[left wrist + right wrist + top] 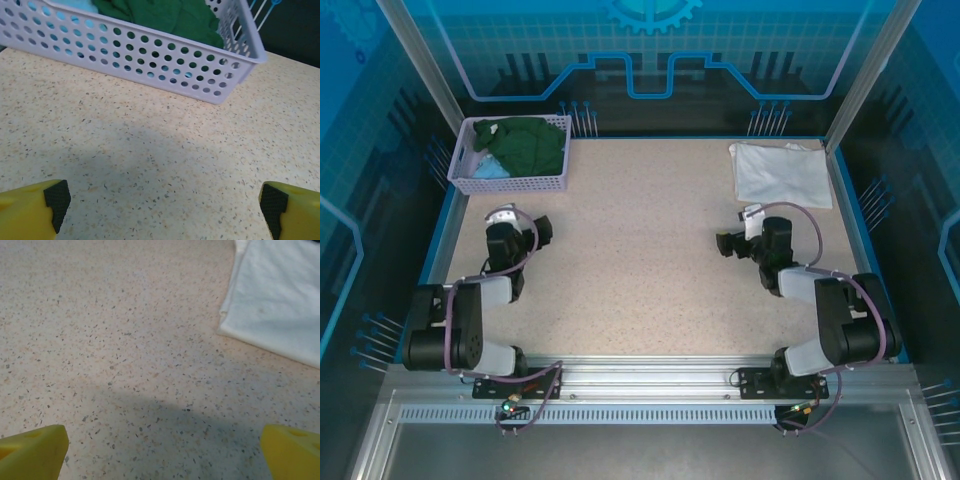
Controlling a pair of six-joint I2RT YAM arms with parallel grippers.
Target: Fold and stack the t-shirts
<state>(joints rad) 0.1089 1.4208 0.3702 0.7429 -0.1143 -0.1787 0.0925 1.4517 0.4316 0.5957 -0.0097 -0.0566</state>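
Overhead: white t-shirt point(782, 173) lay on the counter point(640, 270), far right; green t-shirt point(530, 145) sat in the basket point(515, 184), far left. Left wrist: left end effector point(164, 200) gaped, facing the basket. Right wrist: right end effector point(164, 445) gaped near the white t-shirt.

white t-shirt point(782, 172) folded flat, far right | green t-shirt point(530, 145), blue t-shirt point(488, 168) crumpled (in basket point(510, 183))
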